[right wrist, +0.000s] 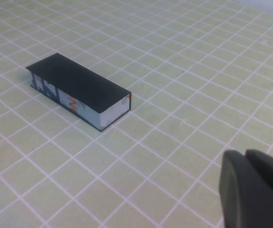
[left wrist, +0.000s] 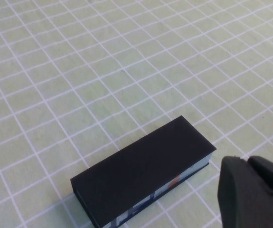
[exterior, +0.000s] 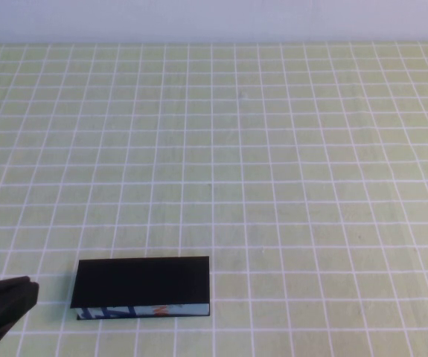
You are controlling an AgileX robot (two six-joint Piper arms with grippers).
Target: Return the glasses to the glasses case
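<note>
The glasses case (exterior: 142, 286) is a black box lying closed on the green grid cloth near the front left; its blue-grey front edge bears an orange mark. It also shows in the left wrist view (left wrist: 143, 173) and in the right wrist view (right wrist: 79, 89). The glasses are not in view. My left gripper (exterior: 5, 301) is shut and empty at the front left corner, just left of the case; it shows in its wrist view (left wrist: 245, 161) too. My right gripper (right wrist: 243, 154) is shut and empty, well apart from the case, and does not show in the high view.
The green cloth with a white grid (exterior: 273, 149) covers the whole table up to a pale wall at the back. Nothing else lies on it.
</note>
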